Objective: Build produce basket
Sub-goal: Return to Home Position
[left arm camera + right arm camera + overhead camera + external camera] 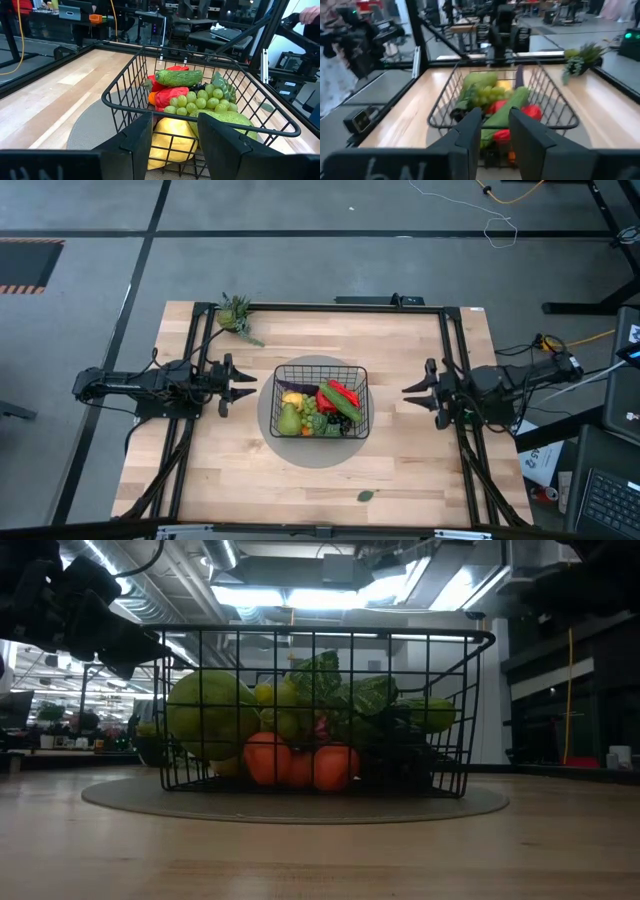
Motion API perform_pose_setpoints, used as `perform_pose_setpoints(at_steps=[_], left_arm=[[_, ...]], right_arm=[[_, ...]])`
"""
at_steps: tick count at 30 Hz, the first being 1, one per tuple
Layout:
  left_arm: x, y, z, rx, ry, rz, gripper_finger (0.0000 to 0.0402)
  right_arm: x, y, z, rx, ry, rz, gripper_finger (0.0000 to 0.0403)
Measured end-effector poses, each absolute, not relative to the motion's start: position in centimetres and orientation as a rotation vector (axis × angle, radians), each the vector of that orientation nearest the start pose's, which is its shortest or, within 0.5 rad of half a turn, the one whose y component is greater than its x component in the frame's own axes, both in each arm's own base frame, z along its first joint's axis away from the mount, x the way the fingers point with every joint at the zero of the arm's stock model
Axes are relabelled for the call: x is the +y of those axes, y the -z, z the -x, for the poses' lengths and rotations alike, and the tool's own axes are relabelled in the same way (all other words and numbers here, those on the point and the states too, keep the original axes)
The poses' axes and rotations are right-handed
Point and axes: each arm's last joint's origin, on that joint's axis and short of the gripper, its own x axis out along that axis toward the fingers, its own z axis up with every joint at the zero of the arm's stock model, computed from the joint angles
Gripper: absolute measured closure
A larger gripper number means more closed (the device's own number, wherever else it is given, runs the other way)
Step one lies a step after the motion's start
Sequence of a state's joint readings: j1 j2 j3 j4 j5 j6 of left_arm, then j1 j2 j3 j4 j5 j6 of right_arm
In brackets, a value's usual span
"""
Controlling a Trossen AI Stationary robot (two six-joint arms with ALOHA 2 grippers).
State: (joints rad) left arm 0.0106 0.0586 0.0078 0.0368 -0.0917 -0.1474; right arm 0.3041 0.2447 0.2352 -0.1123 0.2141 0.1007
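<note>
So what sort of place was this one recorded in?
Probably a robotics lab or workshop: a rail-framed wooden table on a grey floor with tape lines, loose cables lying about, and equipment-laden benches in the room behind.

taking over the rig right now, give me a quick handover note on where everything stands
Left gripper: open, empty, just left of the basket, facing it.
Right gripper: open, empty, right of the basket, facing it.
The basket sits on a round grey mat mid-table.
Inside it: pear, yellow fruit, grapes, cucumber, red peppers, oranges.
Done: the produce looks loaded.
Left: bring both arms back to rest.
A small green bit lies loose near the front edge of the table; can't tell what it is.
</note>
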Motion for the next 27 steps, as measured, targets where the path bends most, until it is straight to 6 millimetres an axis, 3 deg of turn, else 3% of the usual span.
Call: perform_pose_setpoints(at_steps=[17, 21, 27], left_arm=[[0.4, -16.5, -10.1, 0.006, -0.103, 0.147, 0.025], [0.4, -16.5, -10.1, 0.007, -0.103, 0.147, 0.025], [0.4, -16.5, -10.1, 0.006, -0.103, 0.147, 0.025]], right_arm=[[0.8, -22.9, -8.4, -0.122, -0.115, -0.085, 0.0302], [0.9, -21.5, -8.9, -0.244, -0.132, -0.076, 0.0302], [0.8, -19.5, -9.4, -0.233, -0.132, -0.06, 0.0302]])
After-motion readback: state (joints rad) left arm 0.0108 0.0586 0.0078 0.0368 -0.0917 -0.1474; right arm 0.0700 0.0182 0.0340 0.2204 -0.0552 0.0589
